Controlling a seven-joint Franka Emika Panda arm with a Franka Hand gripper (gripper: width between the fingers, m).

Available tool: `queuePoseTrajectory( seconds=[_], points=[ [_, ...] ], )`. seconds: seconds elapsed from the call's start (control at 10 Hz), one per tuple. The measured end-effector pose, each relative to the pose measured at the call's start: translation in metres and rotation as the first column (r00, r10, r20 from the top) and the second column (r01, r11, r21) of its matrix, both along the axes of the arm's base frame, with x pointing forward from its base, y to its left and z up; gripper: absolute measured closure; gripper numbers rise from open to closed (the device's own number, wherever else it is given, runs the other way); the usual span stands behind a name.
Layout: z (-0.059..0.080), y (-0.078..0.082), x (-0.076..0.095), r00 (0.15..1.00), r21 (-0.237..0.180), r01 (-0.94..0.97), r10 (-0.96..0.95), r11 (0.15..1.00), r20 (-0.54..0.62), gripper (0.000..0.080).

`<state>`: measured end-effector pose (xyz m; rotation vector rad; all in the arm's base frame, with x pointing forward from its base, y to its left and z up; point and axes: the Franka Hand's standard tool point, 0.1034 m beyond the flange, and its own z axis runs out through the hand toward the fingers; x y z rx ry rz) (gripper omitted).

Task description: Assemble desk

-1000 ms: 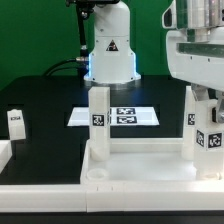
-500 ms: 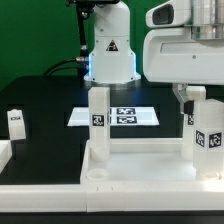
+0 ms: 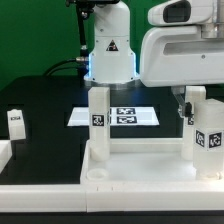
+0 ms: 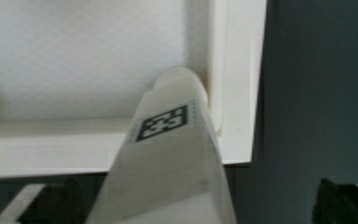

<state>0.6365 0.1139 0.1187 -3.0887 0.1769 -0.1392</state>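
Note:
The white desk tabletop (image 3: pixel 140 165) lies at the front with its rim up. A tagged leg (image 3: pixel 97 122) stands in its left corner socket. Two tagged legs stand on the right, a near one (image 3: pixel 207 135) and a far one (image 3: pixel 190 115). A loose leg (image 3: pixel 15 122) lies at the exterior view's left. My gripper (image 3: pixel 193 93) hangs over the right legs. In the wrist view a tagged leg (image 4: pixel 163 150) stands on the tabletop (image 4: pixel 69 90) between my open gripper's (image 4: pixel 185 203) dark fingers (image 4: pixel 28 205), which are clear of it on both sides.
The marker board (image 3: pixel 115 116) lies on the black table behind the tabletop. The robot base (image 3: pixel 110 50) stands at the back. A white rail (image 3: pixel 5 152) sits at the exterior view's left edge.
The arm's hand has turned in place, over the right legs. The legs and tabletop have not moved.

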Motion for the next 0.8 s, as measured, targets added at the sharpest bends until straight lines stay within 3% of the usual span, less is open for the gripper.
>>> queuePoseTrajectory(
  seconds=[0.1,0.2,0.3,0.4,0.5,0.7,0.8],
  points=[
    [-0.0001,-0.0007,0.0001,1.000,-0.001,0.003,-0.003,1.000,0.000,0.0242],
    [-0.0001,-0.0005,0.0000,0.999,0.004,0.051,-0.051,0.999,-0.002,0.0242],
    [-0.0003,-0.0004,0.0000,0.992,0.011,0.123,-0.123,0.992,-0.006,0.0441],
    [-0.0003,-0.0008,-0.0001,0.981,0.017,0.192,-0.192,0.981,-0.010,0.0515],
    [-0.0004,-0.0005,-0.0001,0.967,0.022,0.253,-0.253,0.967,-0.014,0.0515],
    [-0.0002,0.0018,-0.0010,0.832,0.031,0.554,-0.553,0.832,-0.035,0.0515],
    [-0.0014,0.0066,-0.0025,0.669,0.038,0.743,-0.741,0.668,-0.063,0.0515]
  ],
)
